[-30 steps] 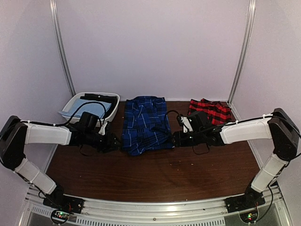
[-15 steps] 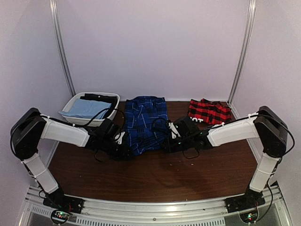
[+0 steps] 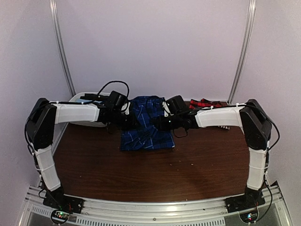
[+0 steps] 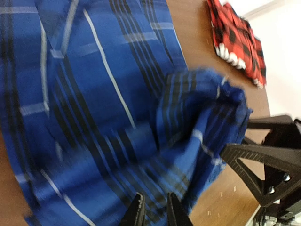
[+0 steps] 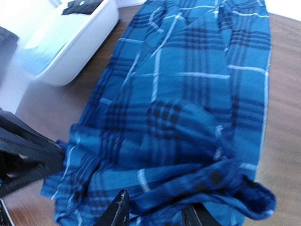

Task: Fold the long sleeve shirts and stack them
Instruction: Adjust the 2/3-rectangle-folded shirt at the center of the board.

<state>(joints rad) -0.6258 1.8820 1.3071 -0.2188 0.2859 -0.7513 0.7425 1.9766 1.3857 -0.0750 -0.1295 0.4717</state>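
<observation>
While the white bin (image 5: 87, 44) sits at the far left with a light blue cloth (image 5: 49, 40) and a black garment (image 5: 82, 5) inside, the work is at the middle of the table (image 3: 141, 174). Right of the bin, the left gripper (image 4: 154, 213) is nearly shut above the blue plaid shirt (image 3: 146, 139); that wrist view is blurred, so how deep the cloth sits between the fingers, if at all, is hard to say. The shirt lies centre-table, its far part flat on the wood, its middle part raised and bunched between the arms. On its other side the right gripper (image 5: 157, 212) is clamped on a thick wad of the same fabric, fingers wider apart than the left's. Farther right, partly hidden behind the right arm, the red-and-black shirt (image 3: 207, 102) lies at the back, apart from the blue one.

The step looks like carrying the near hem over for a fold. Any pinch on the left, if shallow, could slip and drop that corner, skewing the fold; the right's wad may include lower layers and drag the whole shirt across the wood instead of turning it. If the right forearm runs low, it could brush the red shirt.
</observation>
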